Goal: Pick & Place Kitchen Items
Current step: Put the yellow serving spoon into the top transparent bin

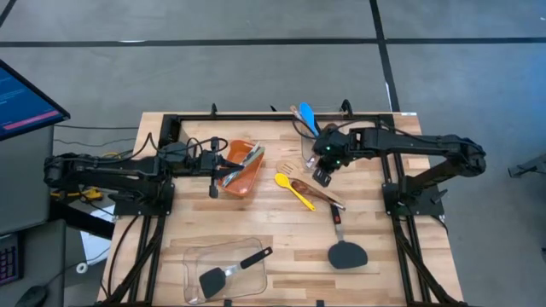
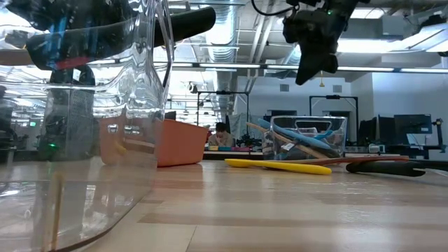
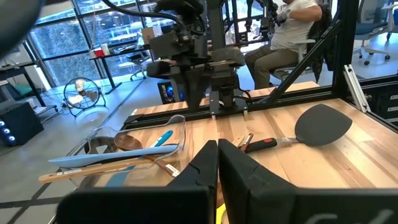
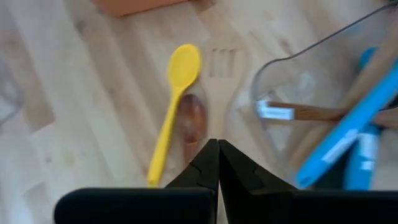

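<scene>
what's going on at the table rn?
Utensil sorting, nothing held. The right gripper hangs shut above the yellow spoon and a wooden spoon mid-table, beside the clear container holding a blue spoon. The left gripper, also shut, sits by the orange bin. One black spatula lies loose on the table.

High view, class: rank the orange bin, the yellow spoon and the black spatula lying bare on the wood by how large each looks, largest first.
1. Orange bin, clearly the largest.
2. Black spatula: longer than the yellow spoon, and the spatula's broad blade covers more area.
3. Yellow spoon.
</scene>
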{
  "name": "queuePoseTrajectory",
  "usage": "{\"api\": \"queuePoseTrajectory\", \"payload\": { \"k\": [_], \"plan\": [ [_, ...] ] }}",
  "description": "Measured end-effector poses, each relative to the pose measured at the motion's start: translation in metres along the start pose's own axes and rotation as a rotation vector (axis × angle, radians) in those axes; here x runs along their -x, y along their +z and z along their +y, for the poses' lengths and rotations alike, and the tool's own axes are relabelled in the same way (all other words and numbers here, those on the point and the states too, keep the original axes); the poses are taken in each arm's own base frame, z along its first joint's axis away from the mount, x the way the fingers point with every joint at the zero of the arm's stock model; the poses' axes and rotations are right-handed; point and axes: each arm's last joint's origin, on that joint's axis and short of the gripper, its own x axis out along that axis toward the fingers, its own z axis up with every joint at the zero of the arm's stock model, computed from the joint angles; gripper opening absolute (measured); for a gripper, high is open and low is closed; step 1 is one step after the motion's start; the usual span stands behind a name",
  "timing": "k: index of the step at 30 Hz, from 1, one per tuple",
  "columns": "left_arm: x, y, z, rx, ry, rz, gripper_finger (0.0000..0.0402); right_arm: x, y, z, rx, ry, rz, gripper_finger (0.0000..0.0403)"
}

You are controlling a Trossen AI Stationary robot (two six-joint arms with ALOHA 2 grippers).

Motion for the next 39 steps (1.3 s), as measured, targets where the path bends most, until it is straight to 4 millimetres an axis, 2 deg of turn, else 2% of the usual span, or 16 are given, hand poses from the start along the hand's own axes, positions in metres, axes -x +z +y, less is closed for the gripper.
{"api": "queuePoseTrajectory", "payload": {
  "k": [6,20,32,39],
  "plan": [
    [0.000,0.001,0.000,0.000,0.001,-0.005,0.0001,0.001,-0.005,0.014,0.004,0.097,0.028,0.0000],
    [0.000,0.001,0.000,0.000,0.002,-0.007,0.0001,0.002,-0.010,0.031,0.057,0.134,0.030,0.0000],
    [0.000,0.001,0.000,0.000,0.002,-0.007,0.0001,0.006,-0.021,0.052,-0.067,0.170,0.062,0.0000],
    [0.000,0.001,0.000,0.000,0.002,-0.007,0.0001,0.006,-0.023,0.057,-0.062,0.185,0.059,0.0000]
  ]
}}
